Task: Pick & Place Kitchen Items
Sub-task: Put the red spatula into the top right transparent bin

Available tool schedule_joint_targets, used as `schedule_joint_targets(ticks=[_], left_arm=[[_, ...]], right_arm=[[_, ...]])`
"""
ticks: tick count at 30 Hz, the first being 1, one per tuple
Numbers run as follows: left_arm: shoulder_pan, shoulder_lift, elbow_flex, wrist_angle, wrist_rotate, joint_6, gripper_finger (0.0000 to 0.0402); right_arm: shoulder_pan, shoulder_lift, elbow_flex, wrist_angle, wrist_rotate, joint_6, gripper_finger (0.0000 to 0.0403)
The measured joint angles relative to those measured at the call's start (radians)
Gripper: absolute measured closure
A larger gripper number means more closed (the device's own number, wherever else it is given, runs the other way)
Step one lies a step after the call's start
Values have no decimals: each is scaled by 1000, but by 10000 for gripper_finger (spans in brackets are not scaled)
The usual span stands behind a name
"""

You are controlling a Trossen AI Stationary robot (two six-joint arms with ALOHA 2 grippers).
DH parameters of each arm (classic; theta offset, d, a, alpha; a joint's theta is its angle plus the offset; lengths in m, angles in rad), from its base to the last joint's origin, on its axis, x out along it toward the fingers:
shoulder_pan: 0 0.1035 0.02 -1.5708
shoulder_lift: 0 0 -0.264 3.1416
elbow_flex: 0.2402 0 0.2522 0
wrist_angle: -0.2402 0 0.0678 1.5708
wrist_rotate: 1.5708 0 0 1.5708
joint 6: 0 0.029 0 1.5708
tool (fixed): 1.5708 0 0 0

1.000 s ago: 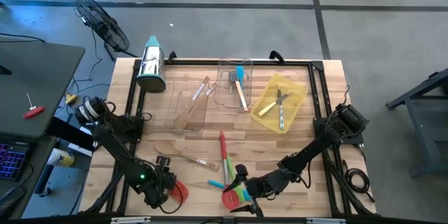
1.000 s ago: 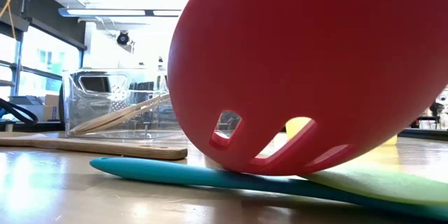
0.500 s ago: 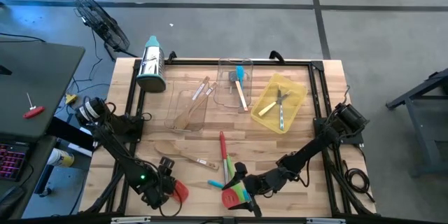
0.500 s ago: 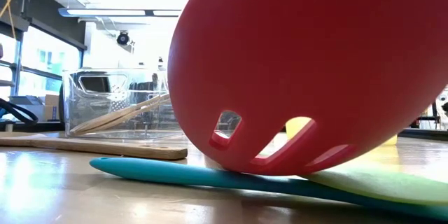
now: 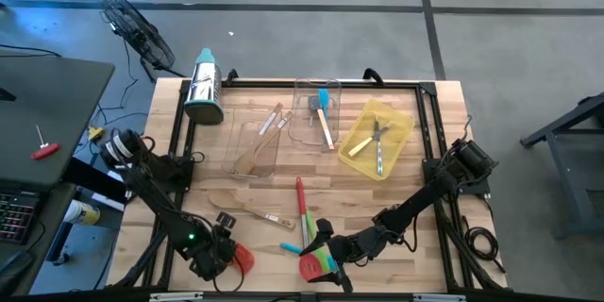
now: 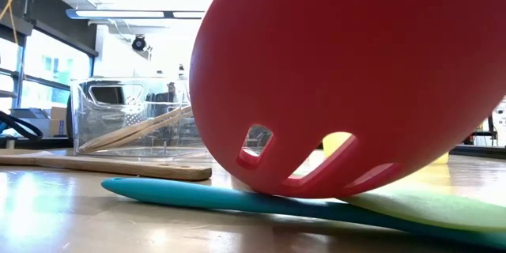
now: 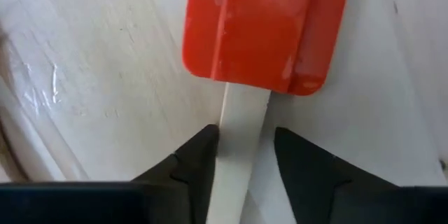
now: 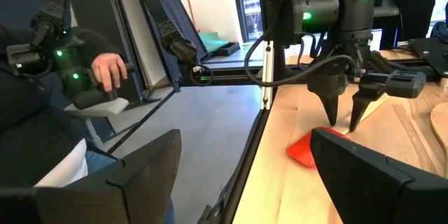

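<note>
left wrist view: left tool (image 7: 241, 147) straddles red spatula (image 7: 262, 28) handle.

No readable text, brand marks, numbers or signs anywhere, none on the utensils, trays, arms, or in the room beyond

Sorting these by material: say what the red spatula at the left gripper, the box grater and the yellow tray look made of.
Red flat-bladed spatula: likely silicone, a smooth, faintly glossy blade on a pale handle, wood or plastic.
Box grater: shiny metal body, probably steel; its teal top looks plastic.
Yellow tray: see-through tinted plastic, utensils showing inside it.
The left gripper straddles the spatula's handle.
</note>
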Motion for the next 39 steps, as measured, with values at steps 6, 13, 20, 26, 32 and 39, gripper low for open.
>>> schedule_joint_targets(ticks=[6, 13, 20, 26, 32, 39], left_arm=[[30, -6, -52, 57, 25, 18, 323], [31, -6, -55, 67, 17, 74, 328], [31, 15, -54, 68, 30, 54, 331], [41, 17, -54, 70, 58, 43, 331], [37, 17, -54, 75, 25, 50, 331], [37, 22, -21, 37, 14, 31, 332]], right_arm=[[0, 0, 0, 0, 0, 0, 93], [0, 0, 0, 0, 0, 0, 93], [-1, 0, 0, 0, 0, 0, 93], [-1, 0, 0, 0, 0, 0, 93], [0, 0, 0, -1, 46, 0, 93], [0, 0, 0, -9, 50, 23, 93]])
